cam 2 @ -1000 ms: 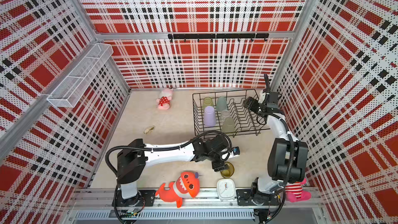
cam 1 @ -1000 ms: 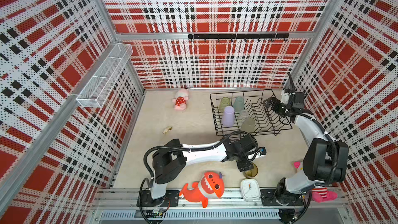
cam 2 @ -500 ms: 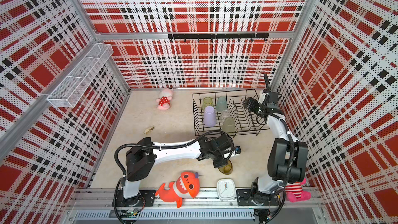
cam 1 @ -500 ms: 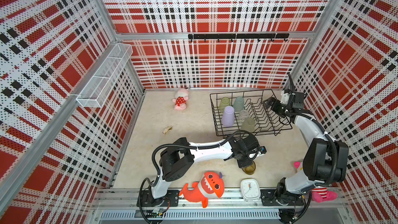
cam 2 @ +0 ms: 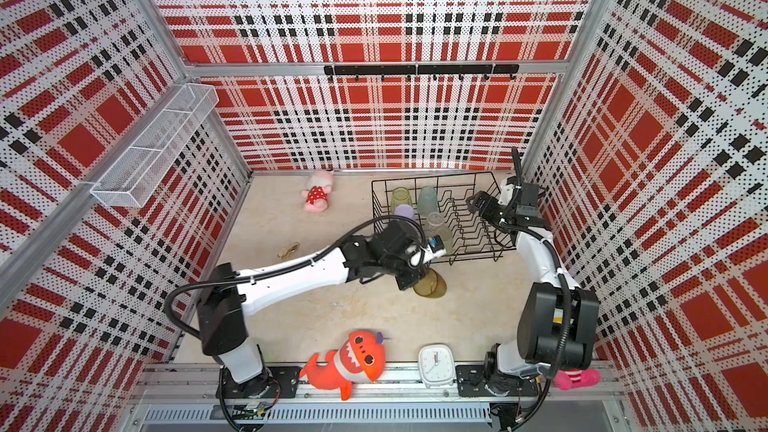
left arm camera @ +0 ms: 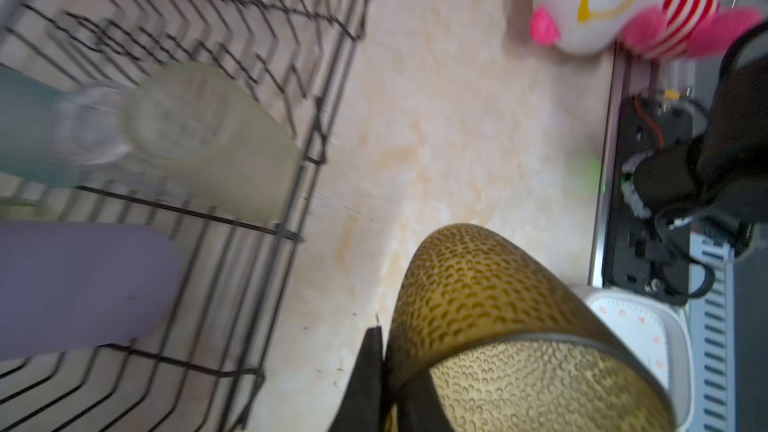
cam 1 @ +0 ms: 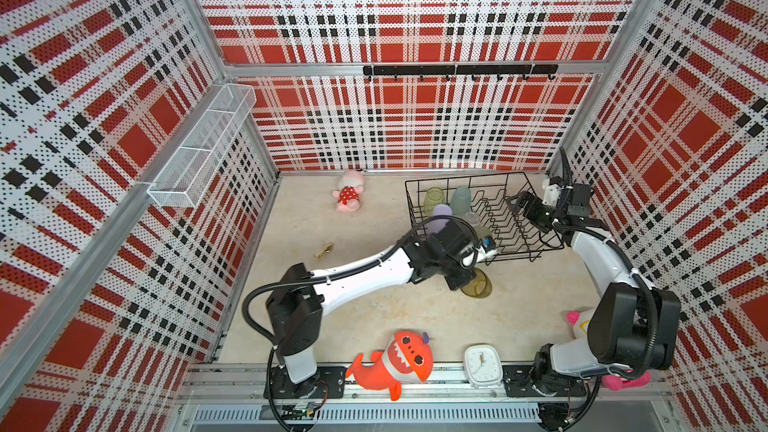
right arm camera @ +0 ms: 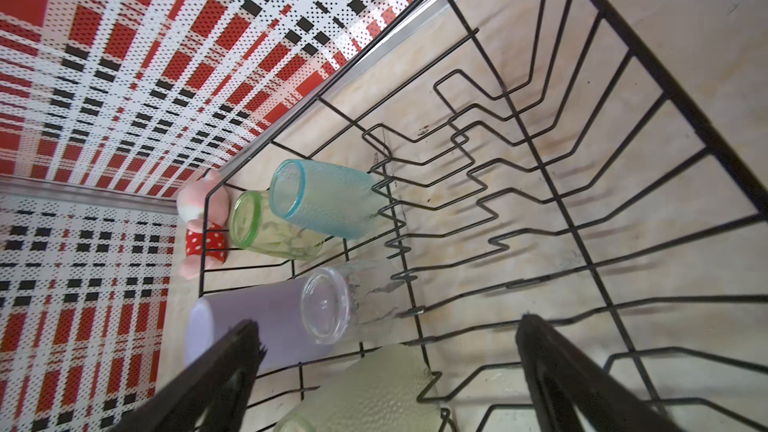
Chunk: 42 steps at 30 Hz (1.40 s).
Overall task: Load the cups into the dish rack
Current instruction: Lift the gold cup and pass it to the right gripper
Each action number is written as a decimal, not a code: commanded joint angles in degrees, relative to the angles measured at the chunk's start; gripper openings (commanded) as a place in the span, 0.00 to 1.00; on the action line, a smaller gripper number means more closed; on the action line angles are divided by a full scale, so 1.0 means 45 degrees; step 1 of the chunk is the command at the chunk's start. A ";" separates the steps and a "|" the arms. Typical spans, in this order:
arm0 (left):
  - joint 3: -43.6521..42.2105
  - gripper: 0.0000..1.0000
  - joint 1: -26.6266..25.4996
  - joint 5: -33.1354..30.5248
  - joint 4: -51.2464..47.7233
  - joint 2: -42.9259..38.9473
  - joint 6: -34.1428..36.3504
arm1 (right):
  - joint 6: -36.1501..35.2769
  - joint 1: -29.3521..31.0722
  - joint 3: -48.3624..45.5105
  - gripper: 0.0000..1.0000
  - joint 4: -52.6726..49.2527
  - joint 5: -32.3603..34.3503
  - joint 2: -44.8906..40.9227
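The walls (cam 1: 415,14) wear a red, black and white plaid peppered with dots, above a beige marbled table (cam 1: 519,309). The dish rack (cam 1: 536,226) is black wire. The amber cup (left arm camera: 490,292) carries dark crescent speckles; the lilac cup (right arm camera: 257,317) is opaque, the teal cup (right arm camera: 328,201) pale, the green cup (right arm camera: 270,234) translucent, the clear cup (right arm camera: 332,305) colourless, the frosted cup (right arm camera: 374,388) yellow-green. The shark plush (cam 1: 399,361) is orange and white, the clock (cam 1: 482,365) white, the doll (cam 1: 349,197) pink in a red, white-dotted dress
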 commanded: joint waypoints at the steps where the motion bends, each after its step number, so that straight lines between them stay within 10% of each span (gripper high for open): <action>1: -0.1049 0.00 0.0889 0.0960 0.2379 -0.1620 -0.0770 | 0.0183 0.0193 -0.0088 1.00 -0.0390 -0.0847 -0.0733; 10: -0.7808 0.00 0.3686 0.2190 1.3545 -0.5756 -0.4392 | 0.0106 0.2448 0.0860 1.00 -0.1996 -0.1865 -0.1448; 42: -0.8966 0.00 0.5066 0.3908 1.7942 -0.4136 -0.5346 | 0.3525 0.6768 0.1467 0.85 0.0305 -0.7039 -0.1811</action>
